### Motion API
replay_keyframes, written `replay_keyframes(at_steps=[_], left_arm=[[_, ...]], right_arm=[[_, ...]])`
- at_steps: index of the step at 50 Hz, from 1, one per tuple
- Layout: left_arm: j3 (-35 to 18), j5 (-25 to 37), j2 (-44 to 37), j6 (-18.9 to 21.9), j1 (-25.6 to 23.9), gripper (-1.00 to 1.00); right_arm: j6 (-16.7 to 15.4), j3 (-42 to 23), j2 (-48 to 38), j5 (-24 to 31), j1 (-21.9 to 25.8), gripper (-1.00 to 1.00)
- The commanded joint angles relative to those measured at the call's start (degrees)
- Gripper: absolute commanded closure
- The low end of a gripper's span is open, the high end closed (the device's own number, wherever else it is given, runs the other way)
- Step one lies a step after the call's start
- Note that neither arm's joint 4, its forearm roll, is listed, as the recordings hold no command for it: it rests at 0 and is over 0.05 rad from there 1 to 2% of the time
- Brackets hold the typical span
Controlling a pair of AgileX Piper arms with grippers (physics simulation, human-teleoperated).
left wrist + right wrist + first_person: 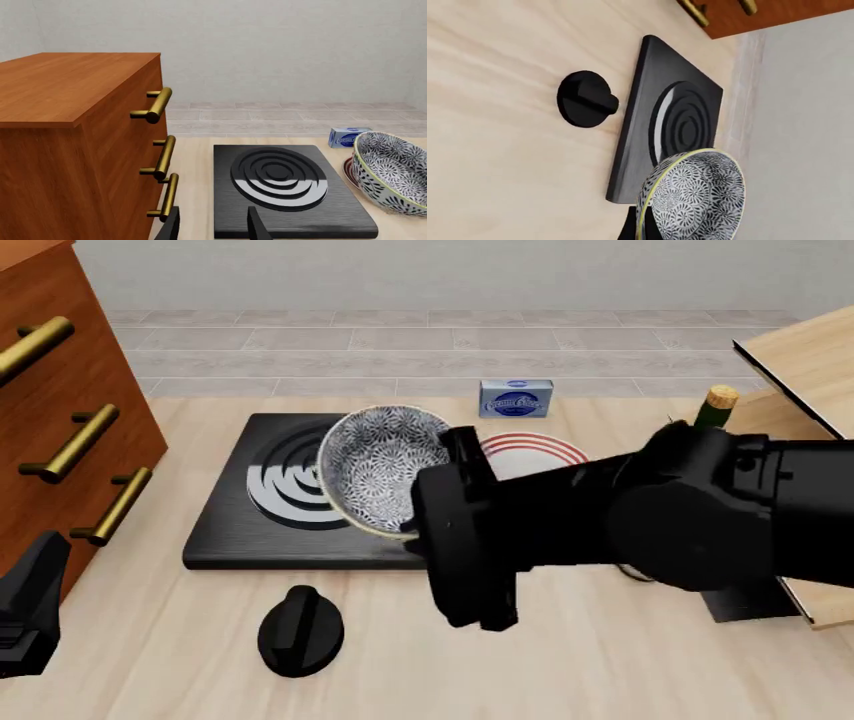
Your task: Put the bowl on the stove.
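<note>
The wooden drawer cabinet (54, 410) stands just beside the stove's (247, 530) left edge, with bare table in front of the slab apart from the round knob (300, 632). The right gripper (639, 227) pinches the bowl's (380, 465) rim, holding it tilted over the stove's right edge beside the red-ringed plate (547, 452). The left wrist view shows the left gripper (213, 227), jaws spread and empty, near the stove's front edge.
</note>
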State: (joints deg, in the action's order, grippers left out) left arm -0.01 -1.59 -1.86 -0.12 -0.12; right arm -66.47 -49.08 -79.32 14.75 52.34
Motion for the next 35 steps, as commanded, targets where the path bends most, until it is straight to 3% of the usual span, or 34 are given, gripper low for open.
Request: replay_keyframes(at_steps=[1,12,35], left_arm=[[0.0,0.0,0.0,0.0,0.0,-1.00],[0.0,0.0,0.0,0.0,0.0,-1.00],[0.0,0.0,0.0,0.0,0.0,-1.00]], right_arm=[[0.8,-8.9,-5.9,1.1,-0.2,1.00],[-0.3,-16.0,-13.6,1.0,-0.7,1.00],[1.2,-31.1,-27.4,3.4,-1.1,1.00]])
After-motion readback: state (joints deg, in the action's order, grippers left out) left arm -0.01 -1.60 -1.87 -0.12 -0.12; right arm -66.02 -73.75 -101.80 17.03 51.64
